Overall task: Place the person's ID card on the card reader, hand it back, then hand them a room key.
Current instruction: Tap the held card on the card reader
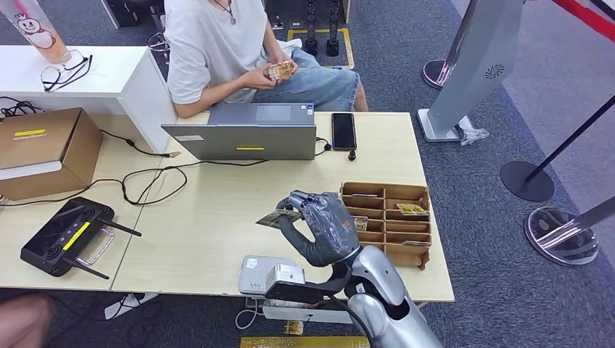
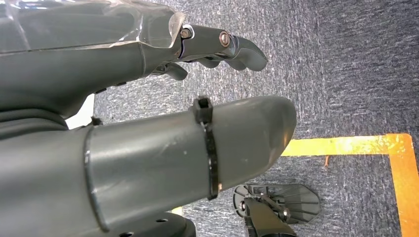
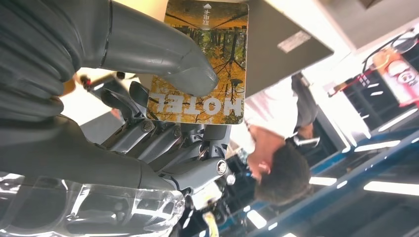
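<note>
Right hand (image 1: 323, 226), dark grey under a clear plastic cover, raised over the pale wooden table (image 1: 217, 217) just left of the brown compartmented card tray (image 1: 388, 221), pinching a room key card (image 1: 278, 217) with an autumn-forest print between thumb and fingers. Seen close from the right wrist: thick grey thumb (image 3: 163, 54) pressed on the printed face of the card (image 3: 212, 44), darker fingers (image 3: 163, 140) folded behind it, the word HOTEL in white along one edge. Another yellowish card (image 1: 411, 210) lying in a right-hand compartment of the tray. White box-shaped card reader (image 1: 270, 275) at the near table edge, below the raised hand and apart from it. Across the table, seated behind an open grey laptop (image 1: 250, 132), a person in a white T-shirt and denim shorts (image 1: 239, 51), both hands around a small yellowish card (image 1: 281, 70), possibly the ID card, too small to tell. Black phone (image 1: 344, 130) just right of the laptop; black handheld controller with antennas (image 1: 67, 237) and a cardboard box (image 1: 43, 151) far left. Left hand (image 2: 148, 113) hanging over grey carpet (image 2: 346, 64) with an orange floor line (image 2: 356, 145), fingers (image 2: 222, 47) loosely extended and apart from the thumb, holding nothing.
</note>
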